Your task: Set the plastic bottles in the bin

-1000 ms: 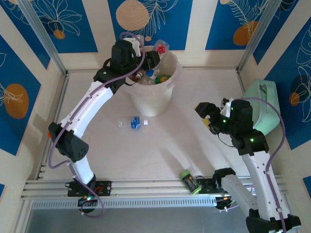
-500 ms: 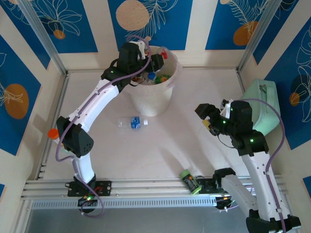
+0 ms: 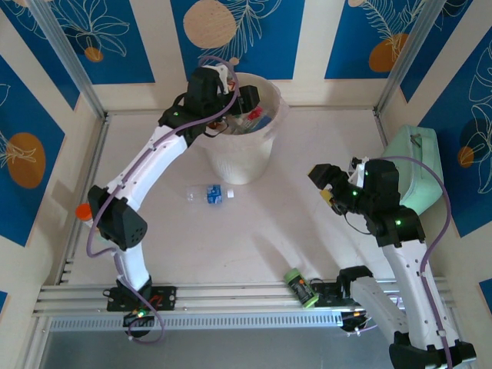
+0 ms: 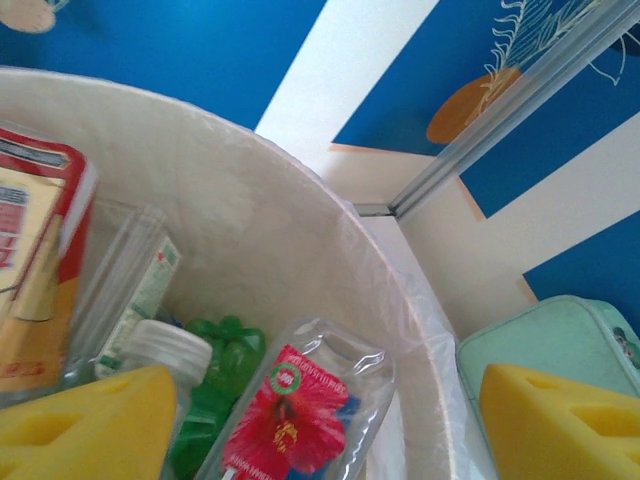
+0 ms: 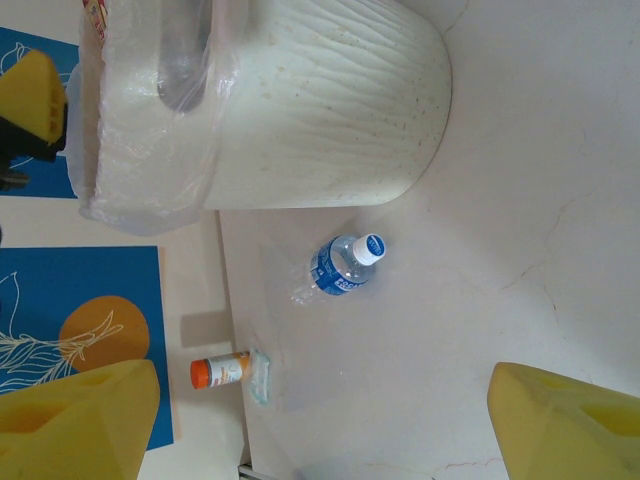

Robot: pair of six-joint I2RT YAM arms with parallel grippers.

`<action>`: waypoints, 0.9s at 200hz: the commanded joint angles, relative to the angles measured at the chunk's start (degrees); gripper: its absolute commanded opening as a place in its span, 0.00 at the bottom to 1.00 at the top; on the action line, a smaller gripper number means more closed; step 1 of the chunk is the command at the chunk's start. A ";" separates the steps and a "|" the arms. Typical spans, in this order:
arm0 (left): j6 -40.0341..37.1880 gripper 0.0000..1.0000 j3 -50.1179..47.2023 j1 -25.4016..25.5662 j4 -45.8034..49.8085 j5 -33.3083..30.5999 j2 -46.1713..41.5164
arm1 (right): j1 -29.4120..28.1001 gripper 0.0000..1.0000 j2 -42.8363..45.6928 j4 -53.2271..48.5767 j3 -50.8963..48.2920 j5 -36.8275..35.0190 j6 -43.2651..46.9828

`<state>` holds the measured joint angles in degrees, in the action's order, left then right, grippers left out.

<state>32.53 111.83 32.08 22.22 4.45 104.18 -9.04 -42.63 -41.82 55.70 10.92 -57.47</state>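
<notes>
The bin (image 3: 240,157) has just gained another bottle. The left gripper (image 3: 244,108), which a second ago was carrying a red-labelled bottle to the bin's far rim, now hangs over the bin's mouth. Its yellow pads have spread wide and pinch nothing. The left wrist view shows that clear bottle with the red hibiscus label (image 4: 300,410) lying loose inside the bin, against the bag liner. It rests beside a green bottle (image 4: 215,400), a white-capped one (image 4: 160,345) and a red-and-yellow labelled one (image 4: 35,270). I judge this delivery done, so the left arm is free to fetch again.

The right gripper (image 3: 327,187) has not moved. It hovers to the right of the bin, its jaws standing apart and empty, between the bin and the mint-green case (image 3: 415,173).

3 bottles remain outside the bin:
- A blue-labelled clear bottle (image 3: 209,194) lies just in front of the bin.
- A green bottle (image 3: 301,287) lies well in front of the bin, by the near rail.
- An orange-capped bottle (image 3: 83,211) lies well to the bin's left, half hidden by the left arm's elbow.

The blue-labelled bottle looks the easiest next pick.
</notes>
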 commanded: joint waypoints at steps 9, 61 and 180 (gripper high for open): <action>-0.71 0.84 -3.49 0.18 3.87 -8.78 -13.54 | -1.10 0.86 -0.56 0.37 -0.04 1.09 -0.09; 9.24 0.87 -25.20 -4.04 17.07 -19.58 -35.48 | -6.01 0.86 -2.87 3.44 -0.48 -1.89 -0.41; 46.50 0.89 -68.95 -6.20 9.04 -3.73 -47.93 | -21.93 0.86 -8.44 2.37 4.19 -12.24 3.42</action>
<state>69.69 43.13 25.74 36.58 -2.57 54.61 -28.53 -50.83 -38.44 57.23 1.91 -55.88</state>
